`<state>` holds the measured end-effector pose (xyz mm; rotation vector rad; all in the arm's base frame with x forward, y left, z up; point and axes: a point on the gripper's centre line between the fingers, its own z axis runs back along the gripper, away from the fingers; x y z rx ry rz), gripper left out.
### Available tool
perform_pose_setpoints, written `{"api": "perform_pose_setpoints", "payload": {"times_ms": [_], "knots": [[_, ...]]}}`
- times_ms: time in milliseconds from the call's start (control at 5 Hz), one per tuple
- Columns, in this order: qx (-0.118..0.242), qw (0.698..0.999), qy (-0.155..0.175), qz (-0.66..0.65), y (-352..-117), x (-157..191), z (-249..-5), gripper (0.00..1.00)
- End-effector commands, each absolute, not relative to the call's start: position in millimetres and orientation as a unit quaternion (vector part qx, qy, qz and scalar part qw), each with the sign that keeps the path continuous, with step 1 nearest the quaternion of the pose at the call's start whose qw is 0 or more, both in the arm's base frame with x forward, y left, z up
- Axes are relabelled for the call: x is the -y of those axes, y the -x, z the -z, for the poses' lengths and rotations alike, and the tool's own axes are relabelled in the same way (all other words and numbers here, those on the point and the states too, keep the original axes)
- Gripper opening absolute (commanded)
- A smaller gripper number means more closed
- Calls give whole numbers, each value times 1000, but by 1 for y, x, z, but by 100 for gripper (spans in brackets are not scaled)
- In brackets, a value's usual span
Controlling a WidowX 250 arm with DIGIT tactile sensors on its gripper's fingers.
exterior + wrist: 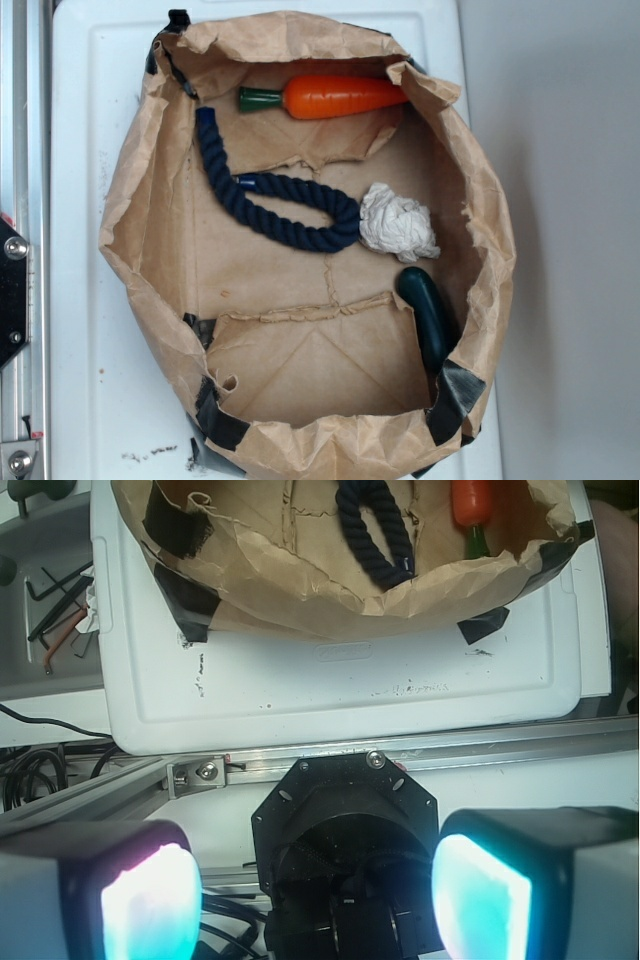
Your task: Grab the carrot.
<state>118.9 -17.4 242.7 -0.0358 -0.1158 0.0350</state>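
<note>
White board, carrot in bag, gripper well apart, pads spread.

Glossy orange carrot lies flat at the bag's far edge, green stem pointing left.

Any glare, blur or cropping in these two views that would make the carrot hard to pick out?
Exterior view: even, soft light, carrot sharp with only a small glossy highlight, visible inside the paper bag except for its tip, hidden by the rim. Wrist view: the carrot is cut off by the top edge; the gripper fills the foreground, its pads glowing cyan and blurred, jaws spread apart.
</note>
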Motion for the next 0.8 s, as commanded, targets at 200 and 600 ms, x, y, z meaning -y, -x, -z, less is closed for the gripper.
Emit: {"api": "perform_pose_setpoints", "payload": {"times_ms": [200, 600], "knots": [[78, 997, -1, -11, -169, 7, -224, 100], [105, 994, -4, 13, -230, -25, -192, 100]]}}
